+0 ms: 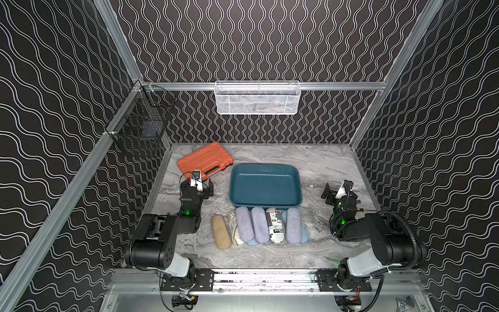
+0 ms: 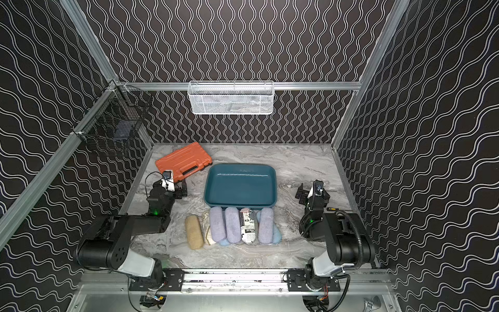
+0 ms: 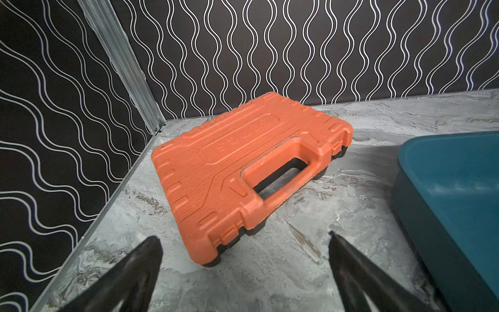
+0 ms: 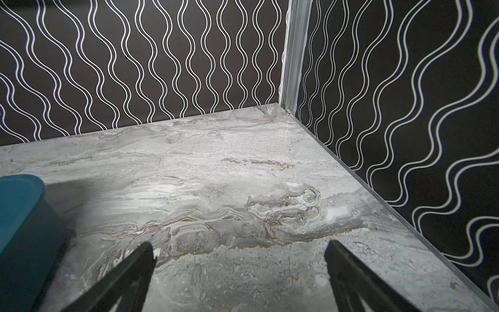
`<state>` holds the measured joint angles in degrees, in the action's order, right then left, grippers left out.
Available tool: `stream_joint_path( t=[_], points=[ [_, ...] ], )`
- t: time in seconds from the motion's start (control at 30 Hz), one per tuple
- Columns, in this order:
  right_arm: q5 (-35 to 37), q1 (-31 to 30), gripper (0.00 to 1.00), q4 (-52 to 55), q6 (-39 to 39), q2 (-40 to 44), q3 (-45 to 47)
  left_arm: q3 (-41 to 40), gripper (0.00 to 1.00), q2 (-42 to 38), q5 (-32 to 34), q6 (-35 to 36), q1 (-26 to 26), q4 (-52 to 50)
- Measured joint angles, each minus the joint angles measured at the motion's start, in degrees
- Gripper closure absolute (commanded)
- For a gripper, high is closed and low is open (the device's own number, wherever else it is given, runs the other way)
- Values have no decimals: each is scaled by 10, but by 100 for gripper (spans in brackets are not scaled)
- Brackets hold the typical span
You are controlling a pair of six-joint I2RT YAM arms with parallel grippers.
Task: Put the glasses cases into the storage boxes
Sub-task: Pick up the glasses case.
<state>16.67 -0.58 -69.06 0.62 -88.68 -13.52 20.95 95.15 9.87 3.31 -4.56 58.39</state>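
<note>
Left claw (image 3: 244, 239) and right claw (image 4: 240, 244) gape wide, holding nothing; glasses cases (image 1: 244, 225) lie just beside the teal tray's (image 1: 266, 186) near side.

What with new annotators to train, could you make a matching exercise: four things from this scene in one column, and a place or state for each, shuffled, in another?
Things
1. teal tray
2. orange tool case
3. white mesh basket
4. newspaper-print case

Place or state
A. hangs from the back rail
B. lies in the row of glasses cases
C. empty, open side up
D. lies flat, handle showing

Pairs: 1-C, 2-D, 3-A, 4-B
</note>
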Motion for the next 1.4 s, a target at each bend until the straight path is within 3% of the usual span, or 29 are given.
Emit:
stream_joint_path(
  t=[1.4],
  points=[
    [-11,10,1,7,9,0,-9,0,1,0,0,0,1,0]
  ],
)
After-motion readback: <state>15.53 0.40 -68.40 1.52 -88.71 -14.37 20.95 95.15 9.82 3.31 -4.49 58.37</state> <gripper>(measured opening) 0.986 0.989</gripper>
